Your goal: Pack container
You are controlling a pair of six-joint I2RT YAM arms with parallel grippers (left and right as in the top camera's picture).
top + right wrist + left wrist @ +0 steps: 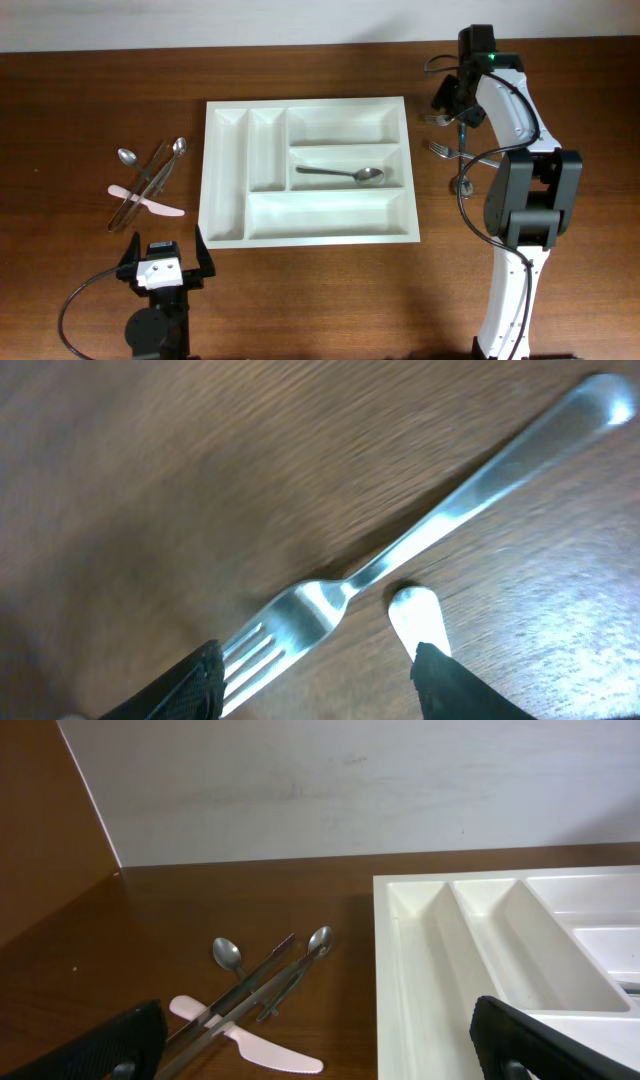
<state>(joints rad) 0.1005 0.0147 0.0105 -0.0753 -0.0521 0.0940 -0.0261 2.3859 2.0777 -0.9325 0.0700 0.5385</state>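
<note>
Left gripper [166,252] sits closest to the lens, at the near edge of the desk [90,80], jaws spread wide and holding nothing. I judge it is idle while the other arm works. Beyond it, toward the left edge, is a crossed heap: two small spoons [127,157], a pink knife [152,204] and long metal pieces [150,172] I cannot identify. Mid-desk lies the tray [320,215], its long compartment toward the near edge. One spoon [340,174] rests in a medium compartment, so sorting by type seems intended. Near the far right corner the right gripper [315,672] hangs low, fingers apart either side of a fork [330,600] and not clamping it; probably lined up for a pick. A white tip [415,615] beside the fork is cut off and unidentified. The arm hides part of the other cutlery there.
</note>
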